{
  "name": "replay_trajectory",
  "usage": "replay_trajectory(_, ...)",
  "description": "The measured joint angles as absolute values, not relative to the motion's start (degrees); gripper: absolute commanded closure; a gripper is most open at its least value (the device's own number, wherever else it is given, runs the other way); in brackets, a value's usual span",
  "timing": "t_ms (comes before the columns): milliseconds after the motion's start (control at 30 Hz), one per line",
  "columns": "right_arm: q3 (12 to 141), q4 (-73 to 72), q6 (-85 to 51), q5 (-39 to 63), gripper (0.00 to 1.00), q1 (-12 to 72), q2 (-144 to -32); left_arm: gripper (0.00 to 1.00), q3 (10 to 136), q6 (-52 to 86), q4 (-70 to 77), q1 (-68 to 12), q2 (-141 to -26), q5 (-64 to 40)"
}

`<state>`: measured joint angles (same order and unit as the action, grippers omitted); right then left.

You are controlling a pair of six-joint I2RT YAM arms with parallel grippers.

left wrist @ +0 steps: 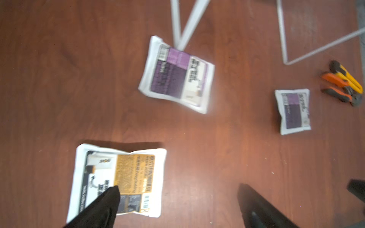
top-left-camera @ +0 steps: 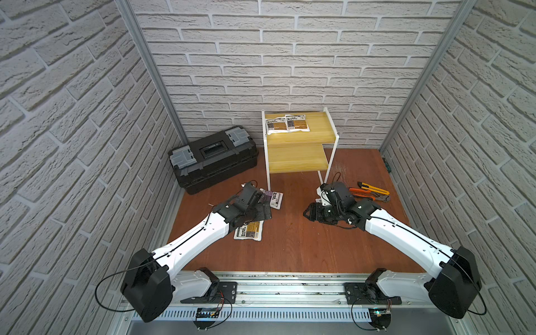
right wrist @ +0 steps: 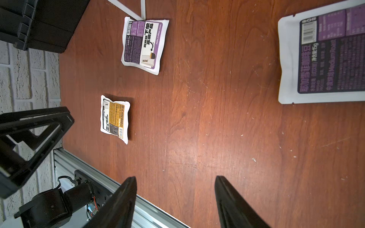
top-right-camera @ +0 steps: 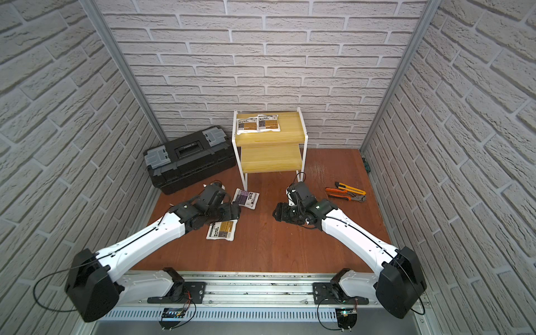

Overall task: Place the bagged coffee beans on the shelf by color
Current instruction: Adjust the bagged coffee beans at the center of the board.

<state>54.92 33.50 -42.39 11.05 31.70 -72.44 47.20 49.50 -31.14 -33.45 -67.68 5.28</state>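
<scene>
Sorting scene with bagged coffee beans, in both top views: a two-tier shelf point(top-left-camera: 301, 138) stands at the rear of the reddish-brown worktop point(top-left-camera: 290, 249), against the brick-pattern wall. The first shelved pouch point(top-left-camera: 275, 125) and second shelved pouch point(top-left-camera: 296, 123), both orange-labelled, lie flat and side by side on the rear of its top board.

The loose orange pouch point(top-left-camera: 251, 230) lies on the worktop, partly covered by the left wrist. The near purple pouch point(top-left-camera: 275, 198) lies at the foot of the shelf's front leg on the toolbox side. The far purple pouch point(left wrist: 294, 111) lies near the tools and is mostly hidden beneath the right arm in both top views.

The left claw point(left wrist: 178, 186) is spread wide and grips nothing. In the blurred left wrist view one finger point(left wrist: 102, 207) overlaps the loose orange pouch, and contact cannot be judged.

The right claw point(right wrist: 175, 177) is likewise parted, with bare worktop between its fingers and the far purple pouch off to one side.

The black toolbox point(top-left-camera: 213, 158) stands beside the shelf. The orange-handled pliers point(top-left-camera: 368, 195) and yellow utility knife point(top-left-camera: 374, 188) lie together on the opposite side.
</scene>
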Motion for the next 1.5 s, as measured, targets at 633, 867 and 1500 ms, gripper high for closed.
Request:
replay_trajectory(633, 54.9, 33.3, -41.5, 10.9, 0.32, 31.7, -72.4, 0.02, 33.2, 50.5, -20.3, -15.4, -70.5, -8.5)
replay_trajectory(867, 54.8, 33.3, -41.6, 10.3, 0.32, 31.6, -72.1, 0.02, 34.4, 49.3, -16.5, -17.2, -75.5, -11.4)
replay_trajectory(1500, 50.7, 33.6, -42.8, 10.0, 0.32, 31.3, -69.4, 0.02, 56.3, 44.2, -15.5, -34.2, -91.3, -9.8)
